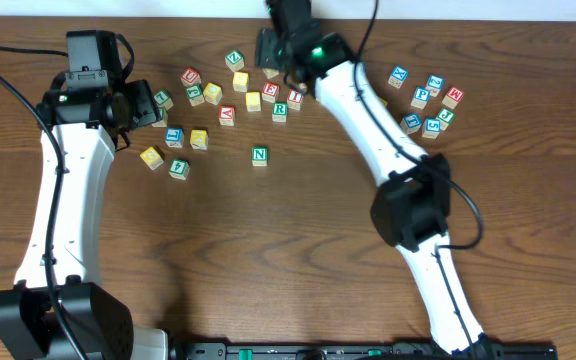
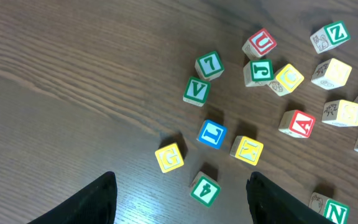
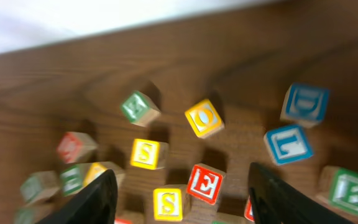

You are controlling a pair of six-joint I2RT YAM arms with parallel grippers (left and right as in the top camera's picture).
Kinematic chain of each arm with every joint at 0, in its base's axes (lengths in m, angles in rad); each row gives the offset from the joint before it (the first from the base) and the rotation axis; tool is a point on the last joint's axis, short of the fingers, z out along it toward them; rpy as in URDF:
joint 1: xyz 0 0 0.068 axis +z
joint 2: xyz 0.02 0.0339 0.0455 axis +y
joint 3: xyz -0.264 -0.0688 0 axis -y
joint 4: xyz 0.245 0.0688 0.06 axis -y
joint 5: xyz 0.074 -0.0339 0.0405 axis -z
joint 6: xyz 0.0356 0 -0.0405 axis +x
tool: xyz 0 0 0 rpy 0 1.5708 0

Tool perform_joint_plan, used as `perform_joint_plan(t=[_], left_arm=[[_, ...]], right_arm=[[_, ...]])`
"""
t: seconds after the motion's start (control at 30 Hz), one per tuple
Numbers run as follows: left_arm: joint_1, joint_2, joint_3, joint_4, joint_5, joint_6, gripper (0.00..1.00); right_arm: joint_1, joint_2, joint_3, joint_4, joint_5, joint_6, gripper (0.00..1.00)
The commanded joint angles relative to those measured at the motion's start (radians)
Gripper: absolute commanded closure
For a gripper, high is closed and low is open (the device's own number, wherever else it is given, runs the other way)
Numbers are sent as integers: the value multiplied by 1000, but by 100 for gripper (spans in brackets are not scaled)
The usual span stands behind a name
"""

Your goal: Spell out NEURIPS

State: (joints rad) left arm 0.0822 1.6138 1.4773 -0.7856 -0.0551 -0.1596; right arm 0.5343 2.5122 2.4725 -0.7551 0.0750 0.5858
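Red E block (image 3: 205,183) reads clearly only by the right pincer (image 3: 180,190), gaping empty like left pincer (image 2: 180,190).

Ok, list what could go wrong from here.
1. The red E block sits close beside a yellow S block. The open right end effector could knock the neighbour or pinch both.
2. The right wrist view is blurred, so the wrong letter might get picked.
3. The N block stands alone, so setting a block beside it could nudge it.
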Motion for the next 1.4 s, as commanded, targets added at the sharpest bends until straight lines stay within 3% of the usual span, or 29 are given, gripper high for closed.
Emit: perform_joint_plan(t=[0.0, 0.3, 0.53, 0.93, 1.23, 1.37], left_arm=[[1, -16, 6, -13, -10, -3, 34], [1, -14, 6, -22, -9, -3, 34], [1, -14, 6, -21, -9, -2, 34], [1, -14, 6, -21, -9, -2, 34], [1, -14, 6, -21, -10, -2, 34], [1, -14, 6, -21, -9, -2, 34]], right_arm=[[28, 53, 16, 13, 81, 80, 41], [43, 148, 12, 19, 85, 135, 48], [43, 155, -8, 32, 107, 140, 54], [43, 155, -114, 127, 98, 139, 55], [43, 155, -114, 118, 99, 126, 67], [40, 155, -114, 118, 99, 80, 66]])
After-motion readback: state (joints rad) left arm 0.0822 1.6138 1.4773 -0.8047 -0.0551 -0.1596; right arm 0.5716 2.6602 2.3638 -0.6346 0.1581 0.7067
